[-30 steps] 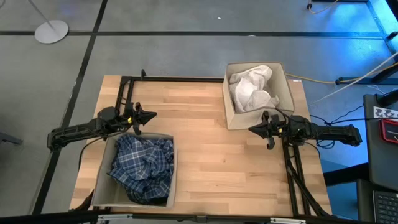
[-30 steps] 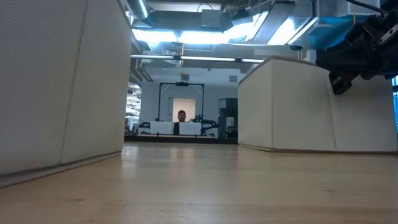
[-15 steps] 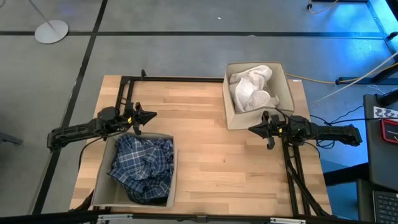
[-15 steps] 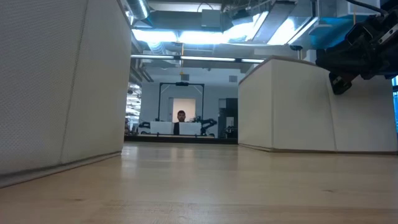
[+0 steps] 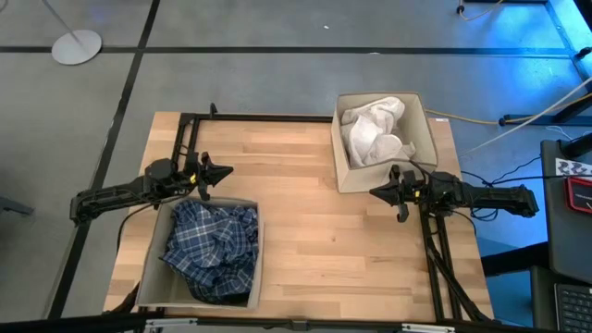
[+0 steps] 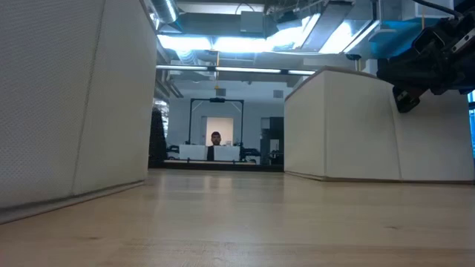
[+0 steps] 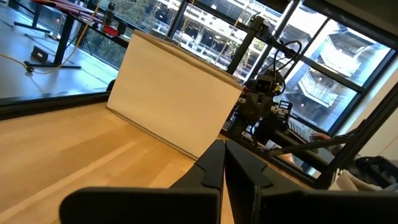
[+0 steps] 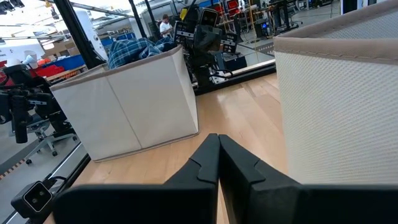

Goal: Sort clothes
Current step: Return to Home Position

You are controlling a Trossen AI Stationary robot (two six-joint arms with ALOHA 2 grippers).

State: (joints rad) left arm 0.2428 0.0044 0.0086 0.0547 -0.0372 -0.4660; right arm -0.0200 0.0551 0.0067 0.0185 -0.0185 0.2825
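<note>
My left gripper (image 5: 220,171) and right gripper (image 5: 377,193) are both empty, with fingers together. The plaid shirt (image 5: 213,248) fills the seven-o'clock bin (image 5: 153,254), and the white piece (image 5: 375,131) fills the one-o'clock bin (image 5: 418,120). The darker pieces are perhaps hidden beneath. I'd retract level, clear of the rims.

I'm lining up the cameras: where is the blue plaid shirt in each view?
High view: plaid shirt, lower left, in the beige bin.
Low view: hidden behind that bin's wall, at left.
Left wrist view: not in it.
Right wrist view: upper left, heaped above the bin's rim.
Shared landmark: the beige bin, in all but the left wrist view.
</note>
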